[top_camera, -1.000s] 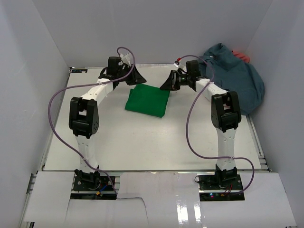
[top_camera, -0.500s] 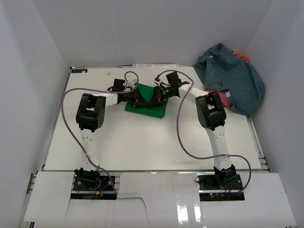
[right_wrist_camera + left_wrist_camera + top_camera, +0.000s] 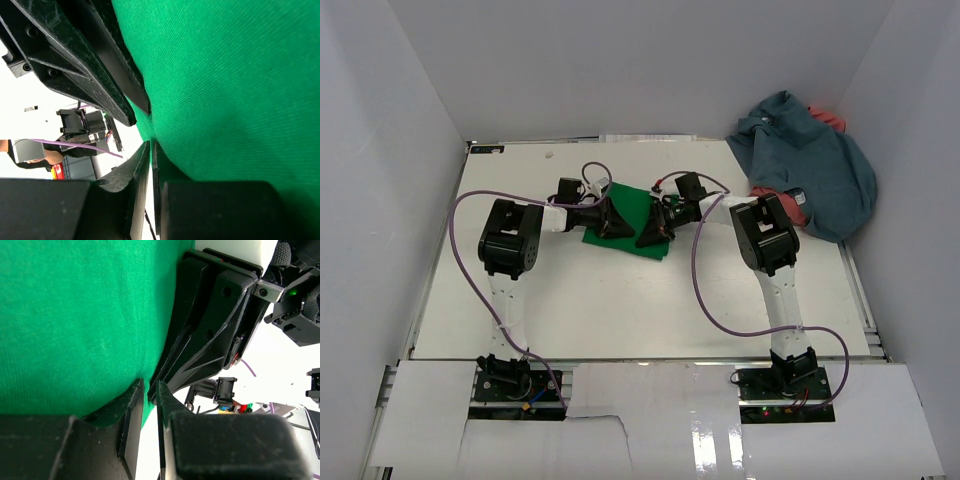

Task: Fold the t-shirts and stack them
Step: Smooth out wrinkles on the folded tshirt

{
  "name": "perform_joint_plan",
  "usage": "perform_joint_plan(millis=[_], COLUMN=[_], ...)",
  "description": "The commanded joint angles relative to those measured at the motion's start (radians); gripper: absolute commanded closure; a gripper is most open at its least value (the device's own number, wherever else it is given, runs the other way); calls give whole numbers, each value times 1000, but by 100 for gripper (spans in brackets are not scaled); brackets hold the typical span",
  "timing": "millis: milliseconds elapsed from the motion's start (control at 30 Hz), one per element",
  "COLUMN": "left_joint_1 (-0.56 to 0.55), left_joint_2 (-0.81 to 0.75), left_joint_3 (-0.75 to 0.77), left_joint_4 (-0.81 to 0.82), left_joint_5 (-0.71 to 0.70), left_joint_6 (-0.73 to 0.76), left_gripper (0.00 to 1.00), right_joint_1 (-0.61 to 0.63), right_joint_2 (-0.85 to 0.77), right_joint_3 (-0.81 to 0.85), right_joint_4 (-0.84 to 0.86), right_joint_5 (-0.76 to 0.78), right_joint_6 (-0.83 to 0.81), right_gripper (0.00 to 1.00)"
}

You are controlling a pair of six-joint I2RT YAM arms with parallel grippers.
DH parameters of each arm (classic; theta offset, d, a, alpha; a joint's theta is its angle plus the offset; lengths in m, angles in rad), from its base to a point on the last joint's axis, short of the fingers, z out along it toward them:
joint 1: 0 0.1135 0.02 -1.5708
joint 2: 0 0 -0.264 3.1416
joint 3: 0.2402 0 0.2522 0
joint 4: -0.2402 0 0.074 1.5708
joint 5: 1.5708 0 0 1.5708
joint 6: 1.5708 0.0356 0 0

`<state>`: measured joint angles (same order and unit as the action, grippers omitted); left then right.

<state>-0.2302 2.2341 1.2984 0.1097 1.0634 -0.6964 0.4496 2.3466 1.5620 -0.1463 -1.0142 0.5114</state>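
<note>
Counter (image 3: 620, 300) carries all three garments. Slate blue-grey t-shirt (image 3: 820, 170) is heaped unfolded at the far right corner. Green t-shirt (image 3: 632, 205) lies mid-counter, already a compact folded rectangle. Coral red t-shirt (image 3: 830, 118) peeks from under the blue-grey heap. Left end effector (image 3: 148, 390) and right end effector (image 3: 150, 147) sit side by side on the green shirt, each narrowed onto a pinch of its cloth. Judgement: one shirt nearly folded, two untouched, stack not begun.

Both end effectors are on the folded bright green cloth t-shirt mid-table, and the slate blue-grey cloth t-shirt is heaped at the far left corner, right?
No. The top external view shows the slate blue-grey cloth t-shirt heaped at the far right corner, not left. The left end effector and right end effector are indeed on the folded bright green cloth t-shirt mid-table.
</note>
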Motion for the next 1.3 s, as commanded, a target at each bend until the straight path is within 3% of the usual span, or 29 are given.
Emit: perform_joint_plan(millis=[0, 200, 533, 667, 733, 800, 1033, 1267], left_joint_1=[8, 12, 17, 15, 17, 17, 35, 118], left_joint_2=[-51, -70, -183, -173, -163, -153, -102, 16], left_joint_3=[-27, -50, -252, -229, -214, -191, -71, 120], left_joint_4=[24, 10, 77, 79, 81, 81, 13, -103], left_joint_5=[-9, -78, -270, -279, -275, -275, -303, -264], left_joint_6=[20, 32, -17, -20, -25, -31, -8, 54], left_gripper=[72, 73, 73, 72, 73, 73, 73, 72], right_joint_1=[1, -15, -58, -58, -58, -58, -61, -61], right_joint_2=[6, 37, 137, 111, 74, 36, -147, -407], right_joint_3=[-19, 56, 249, 254, 256, 262, 225, 12], right_joint_4=[21, -28, -234, -237, -234, -236, -246, -245], right_joint_5=[17, 46, 77, 49, 49, 36, 37, 95], right_joint_6=[-11, -40, -149, -166, -172, -178, -186, -206], right_gripper=[88, 88, 88, 74, 58, 53, 51, 51])
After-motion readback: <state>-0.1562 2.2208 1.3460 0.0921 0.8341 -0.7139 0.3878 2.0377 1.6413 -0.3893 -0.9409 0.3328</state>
